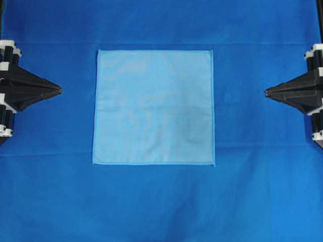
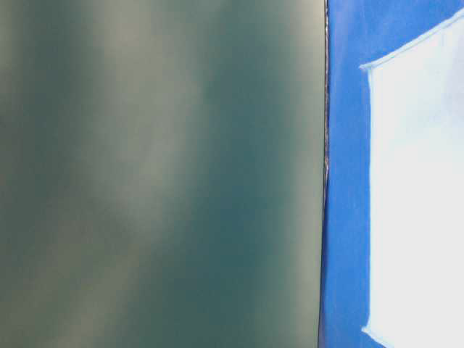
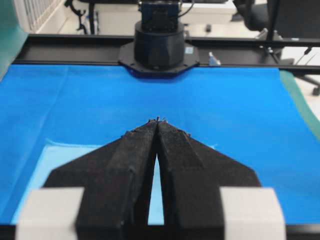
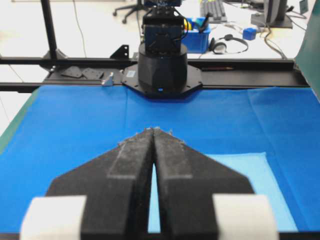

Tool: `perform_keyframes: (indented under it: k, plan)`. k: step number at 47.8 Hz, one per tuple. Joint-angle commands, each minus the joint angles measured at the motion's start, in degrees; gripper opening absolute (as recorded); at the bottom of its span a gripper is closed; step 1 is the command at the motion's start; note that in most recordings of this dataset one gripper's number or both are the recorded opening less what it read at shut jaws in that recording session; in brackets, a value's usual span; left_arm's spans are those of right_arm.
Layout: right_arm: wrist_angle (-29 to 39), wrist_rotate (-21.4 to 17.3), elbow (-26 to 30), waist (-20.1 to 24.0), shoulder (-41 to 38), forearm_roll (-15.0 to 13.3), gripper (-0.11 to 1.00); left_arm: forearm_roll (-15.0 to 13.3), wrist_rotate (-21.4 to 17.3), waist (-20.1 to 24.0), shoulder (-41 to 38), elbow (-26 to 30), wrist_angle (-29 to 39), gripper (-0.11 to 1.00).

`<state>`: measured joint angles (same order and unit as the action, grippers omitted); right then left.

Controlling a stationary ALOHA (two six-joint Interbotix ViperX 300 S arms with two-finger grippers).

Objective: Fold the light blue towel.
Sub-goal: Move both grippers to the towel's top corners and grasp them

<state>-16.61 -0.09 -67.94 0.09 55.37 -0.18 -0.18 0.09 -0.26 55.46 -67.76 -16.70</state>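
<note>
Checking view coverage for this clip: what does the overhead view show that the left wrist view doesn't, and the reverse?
Only overhead: the whole towel lying flat and unfolded, and the right gripper shut, clear of it. Only left wrist: the opposite arm's base and the room behind. Both: the left gripper shut and empty, part of the towel, and the blue table cover.

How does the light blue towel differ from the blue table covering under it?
The light blue towel is pale sky blue; the table covering is deep royal blue. The towel is a small square with a stitched hem; the covering runs past the overhead view's edges and shows faint creases. Both lie flat.
</note>
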Motion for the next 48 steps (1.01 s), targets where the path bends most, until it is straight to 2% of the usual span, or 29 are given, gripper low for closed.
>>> perform_keyframes:
  k: [1,6,15,23,31,35,42,45,48]
  plan:
    - [-0.4,0.2,1.8,-0.4,-0.8,0.1,0.0,-1.3,0.8,0.6,-1.1,1.2,2.2,0.0]
    - [2.5,-0.4,3.3,-3.3,-2.7,0.2,0.0,-1.2,-0.2,1.8,-1.2,1.1,4.4,0.0]
    - [10.4,-0.4,6.9,-11.7,-9.7,0.3,0.0,-1.2,-1.1,6.3,-4.1,0.8,5.4,0.0]
    - [10.8,-0.4,9.2,-17.9,-18.4,0.2,0.0,-1.2,-3.3,12.0,-10.9,0.9,5.2,0.0]
    - [11.7,-0.4,12.1,-22.9,-27.4,0.0,0.01,-1.1,-3.7,18.4,-18.4,1.4,4.1,0.03]
    - [13.3,0.2,14.2,-25.0,-32.1,0.0,0.05,-1.1,-4.2,20.5,-22.1,1.5,2.5,0.2]
    - [15.9,0.4,18.0,-27.2,-40.3,-1.7,0.48,-1.1,-5.3,22.6,-29.3,1.8,-1.2,0.66]
    - [16.1,0.4,19.2,-27.7,-43.3,-2.6,0.62,-1.1,-5.8,23.6,-33.0,2.4,-2.9,0.8]
    - [16.1,0.4,20.5,-28.3,-46.6,-3.3,0.63,-1.2,-6.2,24.5,-36.0,3.1,-4.0,0.87]
